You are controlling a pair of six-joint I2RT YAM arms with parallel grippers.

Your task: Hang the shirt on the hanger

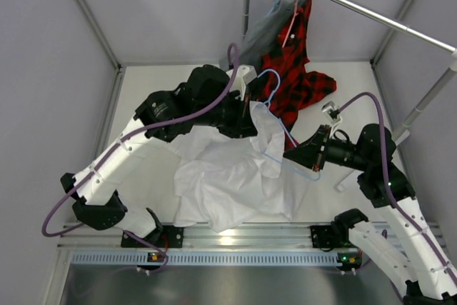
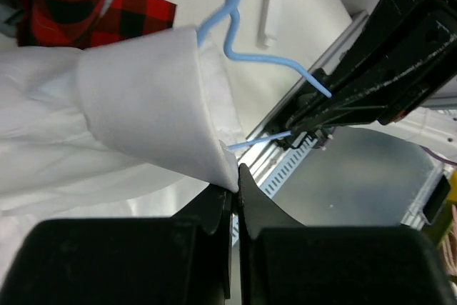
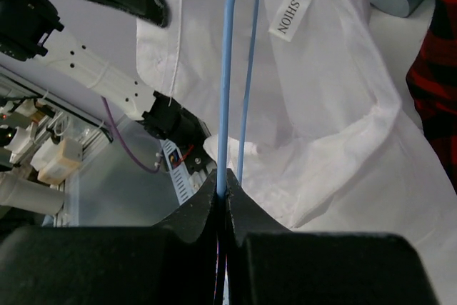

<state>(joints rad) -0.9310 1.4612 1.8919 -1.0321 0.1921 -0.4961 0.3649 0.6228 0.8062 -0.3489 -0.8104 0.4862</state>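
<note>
White wrinkled collared fabric shirt (image 1: pixel 228 176) is pinched at its collar by the closed left tool (image 2: pixel 235 181), the thin light-blue wire hanger (image 3: pixel 228 69) is clamped in the right tool (image 3: pixel 225 187) and seemingly part-inserted at the neck, with most fabric lying on the tabletop (image 1: pixel 153 80).

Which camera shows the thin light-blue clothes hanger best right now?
Top external: the thin light-blue clothes hanger shows hook and frame, partly inside the white collared shirt. Left wrist shows only parts of its frame leaving the collar toward the right gripper. Right wrist shows just two straight wires pinched in its shut jaws.
</note>
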